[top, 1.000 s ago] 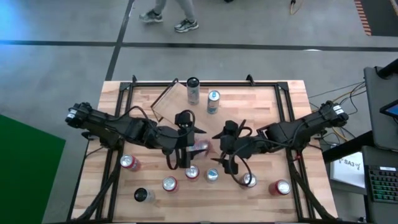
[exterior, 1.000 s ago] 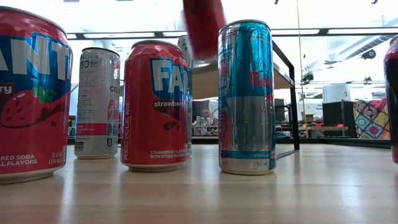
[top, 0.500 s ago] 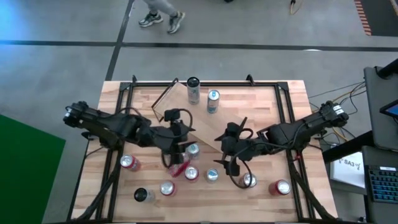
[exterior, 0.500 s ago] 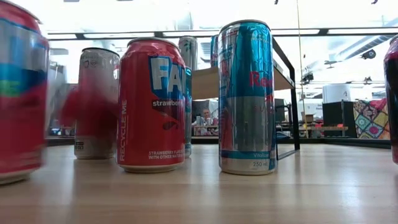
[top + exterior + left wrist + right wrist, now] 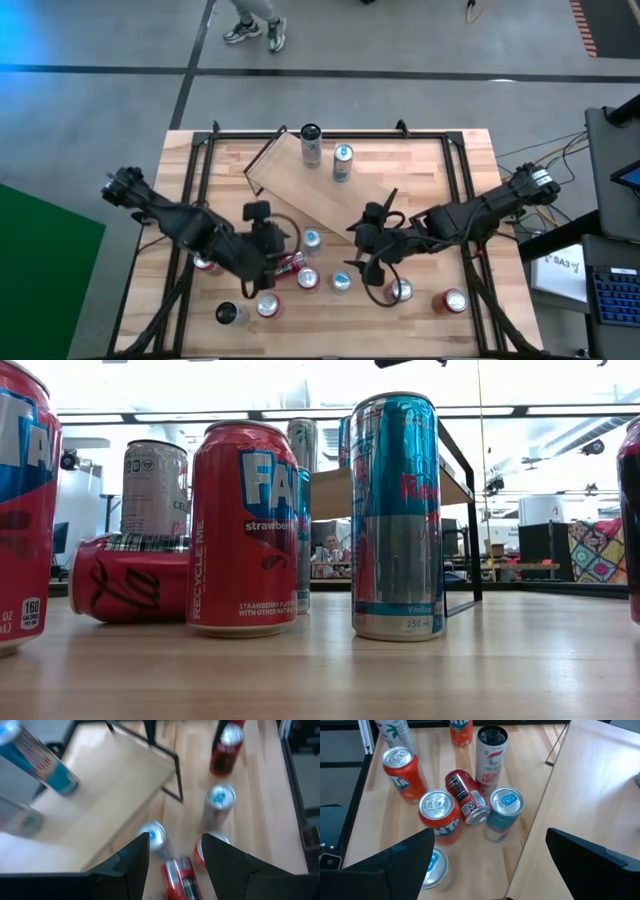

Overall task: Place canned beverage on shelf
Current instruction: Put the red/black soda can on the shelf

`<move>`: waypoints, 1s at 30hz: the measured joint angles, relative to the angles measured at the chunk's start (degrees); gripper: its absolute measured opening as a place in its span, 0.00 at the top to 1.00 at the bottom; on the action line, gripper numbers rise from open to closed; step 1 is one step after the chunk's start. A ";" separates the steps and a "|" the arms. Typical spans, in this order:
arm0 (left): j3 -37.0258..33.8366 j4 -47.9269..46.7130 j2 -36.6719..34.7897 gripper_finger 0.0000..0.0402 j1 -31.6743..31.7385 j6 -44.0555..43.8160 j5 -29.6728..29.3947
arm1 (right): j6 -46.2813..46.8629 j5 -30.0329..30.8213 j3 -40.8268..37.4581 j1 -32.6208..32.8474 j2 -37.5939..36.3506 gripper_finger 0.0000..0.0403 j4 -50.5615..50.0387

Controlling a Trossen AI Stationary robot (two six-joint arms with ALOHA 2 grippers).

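Canned beverage: the red can (image 5: pixel 466 796) lies on its side on the table (image 5: pixel 440 170), among the upright cans in the near half, left of centre.

Handling (judgement): thin metal wall, rigid enough if full, smooth and round. Lying down it will roll, and a hard pinch could dent it. Best hold is across the mid-body, claw coming from above with its fingers square to the can's long axis. It then has to be turned upright before release.

Left claw (image 5: pixel 175 837): hovers high over the red can, jaws partly apart, holding nothing.

Right claw (image 5: pixel 490 832): near the table's centre, just right of the can cluster, jaws wide, empty.

Shelf (image 5: pixel 300 195): beyond the cluster, angled across the far half, two upright cans (image 5: pixel 311 145) on its far end.

View notes: the low view shows the can's side touching the table but neither claw. The right wrist view shows its end against a blue-topped can (image 5: pixel 504 812).
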 joint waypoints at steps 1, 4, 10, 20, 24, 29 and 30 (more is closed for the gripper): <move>-1.10 -0.08 0.03 0.59 -0.67 -1.02 0.02 | 0.00 0.00 -0.01 0.20 0.00 0.07 0.05; -4.20 -0.02 0.03 0.59 -2.62 -4.24 -0.11 | -0.02 -0.02 0.24 0.68 0.00 0.07 0.03; -12.27 7.07 0.03 0.58 -6.43 -6.92 -2.41 | 0.30 -0.04 0.57 1.53 -0.07 0.07 0.19; -25.58 15.05 0.03 0.58 -7.90 -15.98 -2.47 | 0.39 -0.04 0.57 2.34 -0.07 0.07 0.14; -29.46 21.32 0.03 0.58 -7.89 -16.08 -2.49 | 0.39 -0.02 0.57 2.33 -0.07 0.07 0.15; -31.39 21.93 0.03 0.58 -7.67 -16.98 -2.54 | 0.39 -0.02 0.57 2.34 -0.07 0.07 0.14; -31.73 21.95 0.03 0.58 -7.60 -17.47 -2.54 | 0.39 -0.02 0.57 2.32 -0.07 0.07 0.14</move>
